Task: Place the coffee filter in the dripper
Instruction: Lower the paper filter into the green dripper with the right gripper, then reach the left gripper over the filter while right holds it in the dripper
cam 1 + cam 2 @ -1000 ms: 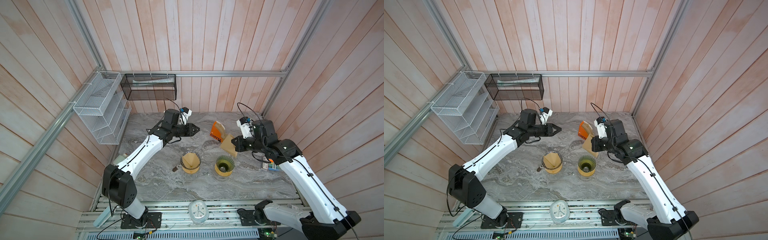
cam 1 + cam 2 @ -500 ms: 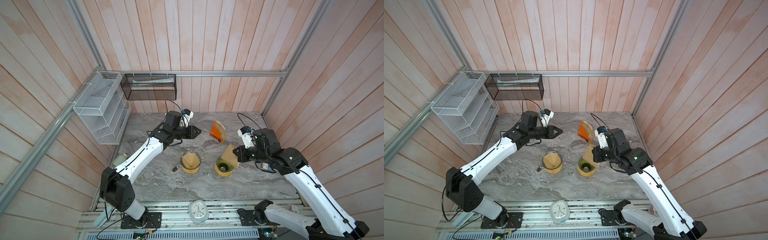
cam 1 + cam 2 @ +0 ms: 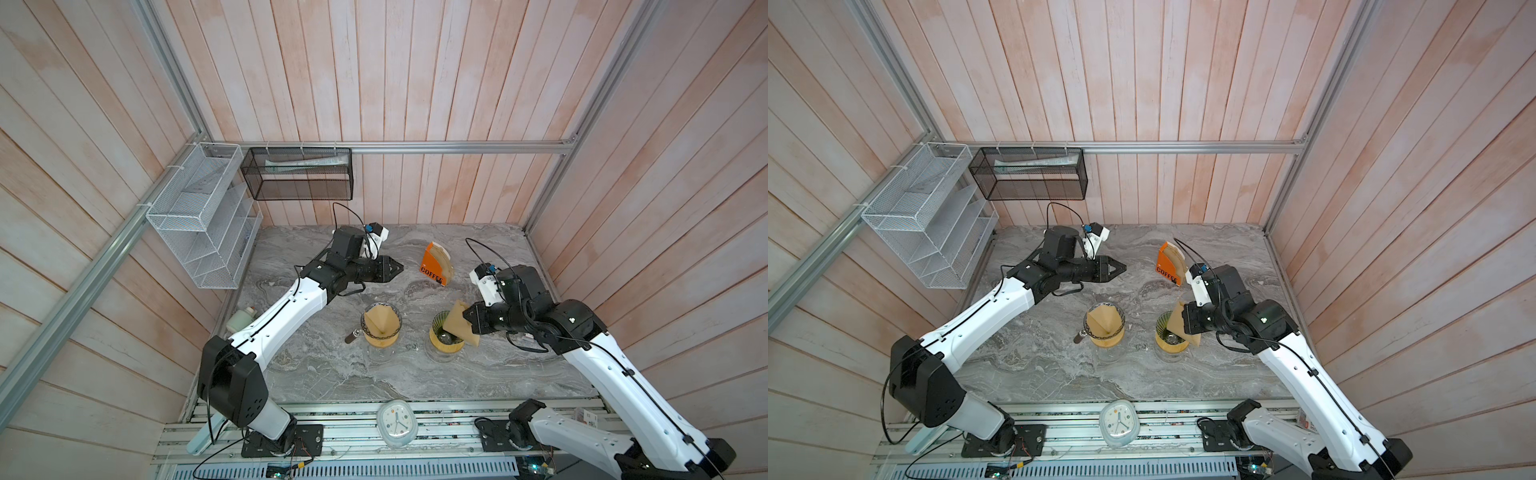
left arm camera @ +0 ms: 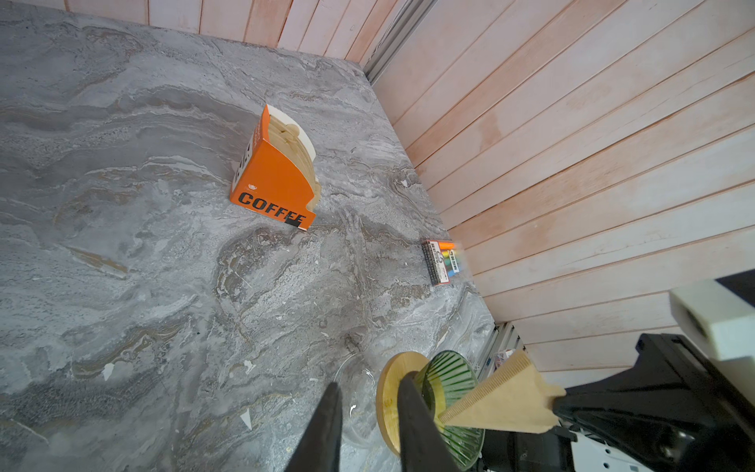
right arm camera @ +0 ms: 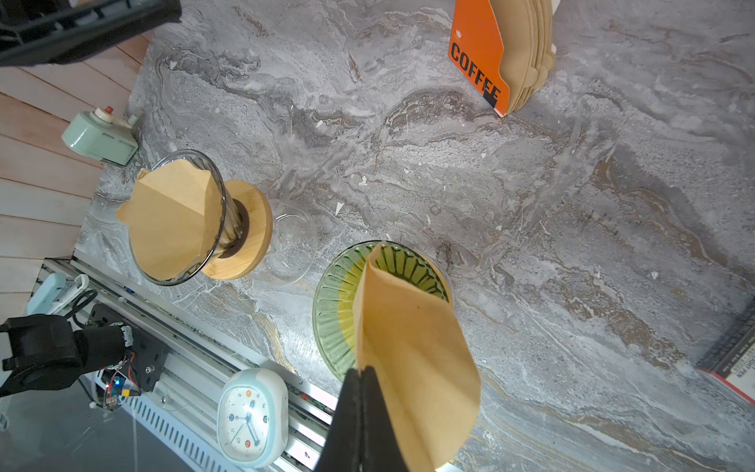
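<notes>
My right gripper (image 3: 468,322) (image 5: 362,372) is shut on the edge of a brown paper coffee filter (image 3: 459,320) (image 5: 408,339). It holds the folded filter tilted, with the pointed end over the bowl of the green ribbed dripper (image 3: 445,337) (image 3: 1169,336) (image 5: 333,310). That dripper sits on a wooden collar on a glass server. I cannot tell whether the filter touches the ribs. My left gripper (image 3: 398,268) (image 4: 369,382) hovers above the table behind the drippers. Its jaws stand slightly open with nothing between them.
A clear glass dripper (image 3: 380,326) (image 5: 179,216) with a filter in it stands left of the green one. An orange COFFEE filter box (image 3: 435,264) (image 4: 278,180) stands behind. A clock (image 3: 397,424) lies at the front rail and a pen box (image 4: 441,261) by the right wall.
My right gripper carried the filter from beside the orange box forward and down to the green dripper. The left arm shifted slightly right.
</notes>
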Tool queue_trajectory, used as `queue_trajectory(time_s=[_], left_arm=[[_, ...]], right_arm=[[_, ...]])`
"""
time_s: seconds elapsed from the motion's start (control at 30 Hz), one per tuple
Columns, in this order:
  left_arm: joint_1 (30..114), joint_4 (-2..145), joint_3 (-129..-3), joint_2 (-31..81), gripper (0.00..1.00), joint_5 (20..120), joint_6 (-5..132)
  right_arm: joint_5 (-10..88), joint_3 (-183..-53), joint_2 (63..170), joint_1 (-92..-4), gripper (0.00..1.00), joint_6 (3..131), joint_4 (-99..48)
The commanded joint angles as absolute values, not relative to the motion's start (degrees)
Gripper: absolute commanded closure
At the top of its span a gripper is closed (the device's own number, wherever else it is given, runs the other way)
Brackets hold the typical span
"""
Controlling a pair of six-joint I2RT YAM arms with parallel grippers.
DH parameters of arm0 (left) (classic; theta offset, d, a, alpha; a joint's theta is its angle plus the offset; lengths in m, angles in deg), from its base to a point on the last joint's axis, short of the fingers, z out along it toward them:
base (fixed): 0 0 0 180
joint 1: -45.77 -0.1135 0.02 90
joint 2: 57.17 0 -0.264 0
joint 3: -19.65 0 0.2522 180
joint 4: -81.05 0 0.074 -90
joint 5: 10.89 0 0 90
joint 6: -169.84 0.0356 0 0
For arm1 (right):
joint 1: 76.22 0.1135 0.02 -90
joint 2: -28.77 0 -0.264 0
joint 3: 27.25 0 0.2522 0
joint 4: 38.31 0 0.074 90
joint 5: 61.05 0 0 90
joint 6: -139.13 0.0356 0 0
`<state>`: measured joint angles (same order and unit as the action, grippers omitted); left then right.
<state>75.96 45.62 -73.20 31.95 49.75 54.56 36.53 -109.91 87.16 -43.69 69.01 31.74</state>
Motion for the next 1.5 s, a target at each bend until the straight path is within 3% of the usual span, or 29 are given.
queue_trajectory(time_s=[0.0, 0.27, 0.77, 1.0, 1.47], left_arm=[[76.2, 46.3, -72.2, 30.3, 0.73, 50.7, 55.9], [76.2, 46.3, -71.6, 29.2, 0.73, 50.9, 56.6], [76.2, 44.9, -71.9, 27.4, 0.72, 49.6, 58.3], [76.5, 43.5, -72.5, 26.3, 0.72, 48.2, 59.2], [86.5, 35.0, -76.3, 24.9, 0.72, 52.9, 58.6]], right_arm=[[36.4, -109.7, 88.2, -42.6, 1.00, 69.9, 31.6], [35.8, -108.9, 90.1, -41.1, 0.99, 71.4, 29.3], [33.8, -109.2, 95.1, -39.6, 0.85, 72.4, 22.9], [33.5, -109.9, 95.9, -39.7, 0.84, 72.6, 19.6], [39.0, -109.0, 91.2, -46.9, 0.85, 70.2, 16.8]])
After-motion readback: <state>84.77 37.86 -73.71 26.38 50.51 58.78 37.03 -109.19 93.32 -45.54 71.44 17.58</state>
